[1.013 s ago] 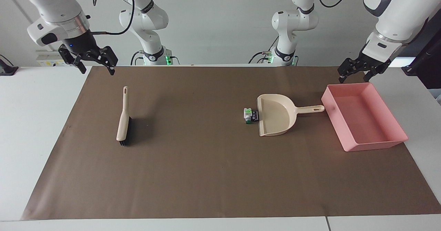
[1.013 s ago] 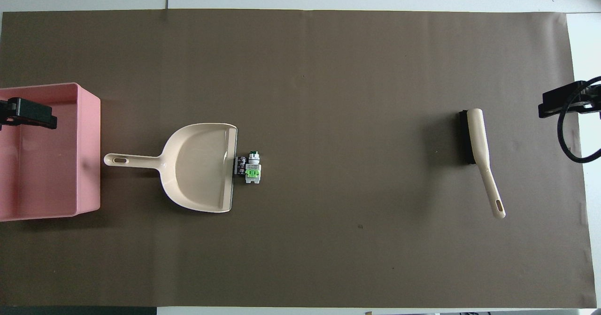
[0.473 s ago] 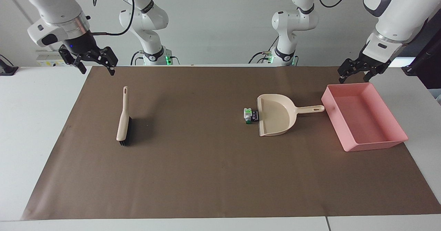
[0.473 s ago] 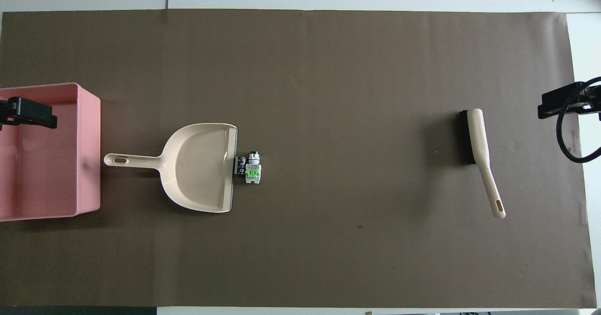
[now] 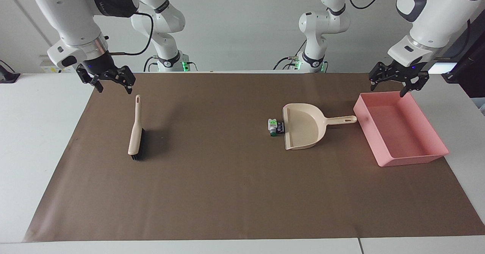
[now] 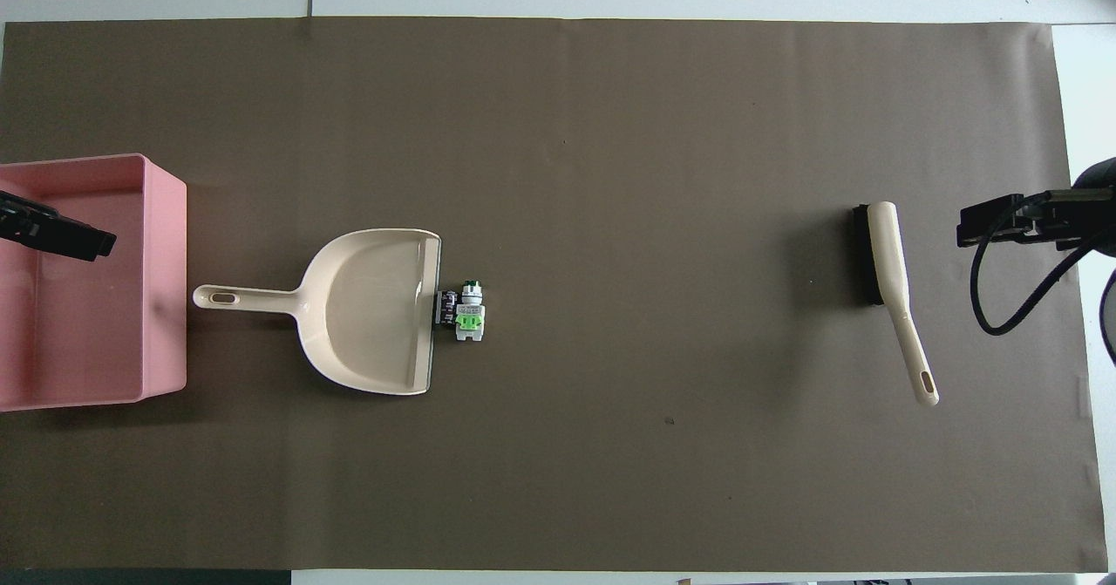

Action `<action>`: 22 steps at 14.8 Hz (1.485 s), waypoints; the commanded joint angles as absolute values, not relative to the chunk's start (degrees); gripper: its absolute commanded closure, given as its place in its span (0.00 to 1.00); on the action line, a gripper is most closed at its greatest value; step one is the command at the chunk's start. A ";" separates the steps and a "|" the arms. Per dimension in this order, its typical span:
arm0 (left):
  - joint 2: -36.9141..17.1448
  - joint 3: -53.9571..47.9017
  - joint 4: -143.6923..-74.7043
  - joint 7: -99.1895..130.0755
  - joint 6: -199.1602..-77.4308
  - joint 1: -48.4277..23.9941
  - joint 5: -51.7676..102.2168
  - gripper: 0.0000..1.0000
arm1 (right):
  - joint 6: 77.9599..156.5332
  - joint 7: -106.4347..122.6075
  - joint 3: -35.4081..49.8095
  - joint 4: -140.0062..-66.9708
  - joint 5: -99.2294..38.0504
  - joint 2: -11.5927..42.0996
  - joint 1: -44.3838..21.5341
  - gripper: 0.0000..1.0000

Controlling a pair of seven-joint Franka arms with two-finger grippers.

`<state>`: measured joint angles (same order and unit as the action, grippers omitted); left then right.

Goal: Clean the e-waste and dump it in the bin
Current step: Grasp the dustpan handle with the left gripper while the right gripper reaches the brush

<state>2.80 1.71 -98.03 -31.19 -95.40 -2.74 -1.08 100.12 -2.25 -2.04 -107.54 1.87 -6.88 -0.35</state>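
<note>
The left hand (image 5: 398, 86) hangs with fingers apart high over the inside of the bin. The right hand (image 5: 111, 84) hangs spread, empty, high above the counter near the brush's head. The e-waste (image 5: 275, 127) lies against the dustpan's (image 5: 303, 127) mouth, mid-counter.

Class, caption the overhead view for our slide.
E-waste lies at the dustpan mouth; brush and pink bin wait.

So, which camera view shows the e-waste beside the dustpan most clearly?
The overhead view: the e-waste lies at the dustpan's open edge, with the black piece and the white, green-marked piece both distinct. The facing view shows them smaller and slantwise, close together at that same edge.
</note>
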 commanded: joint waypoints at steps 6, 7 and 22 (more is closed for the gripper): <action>8.17 2.11 -115.91 -73.17 -112.05 -6.15 -1.76 0.02 | 119.59 8.07 -2.02 -131.99 1.14 -10.38 3.95 0.00; 7.91 2.11 -116.80 -75.74 -113.19 -6.59 -2.28 0.03 | 122.58 8.35 -2.02 -134.27 0.88 -10.28 4.04 0.00; 1.94 2.02 -131.39 -69.61 -127.97 -15.47 -13.36 0.05 | 131.84 11.60 -2.02 -141.94 -2.37 -7.21 6.33 0.05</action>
